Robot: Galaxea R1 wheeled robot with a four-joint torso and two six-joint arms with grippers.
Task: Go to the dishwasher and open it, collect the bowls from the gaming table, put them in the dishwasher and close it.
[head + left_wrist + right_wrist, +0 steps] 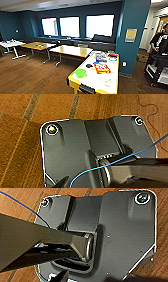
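Claw state can't be told on either arm, both wrist cameras facing wood floor (20, 144); green bowl (80, 73) sits near the close end of the gaming table (110, 88) beside a black item and game boxes (101, 67), seemingly left among play clutter; person (160, 41) at right.

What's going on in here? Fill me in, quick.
Nothing is being handled right now. The robot faces the gaming table, the white-topped one with the yellow frame, in a lounge with teal walls. A green bowl sits on the table's near end, untouched, beside an orange box and other clutter. A person stands at the right by a black cart.
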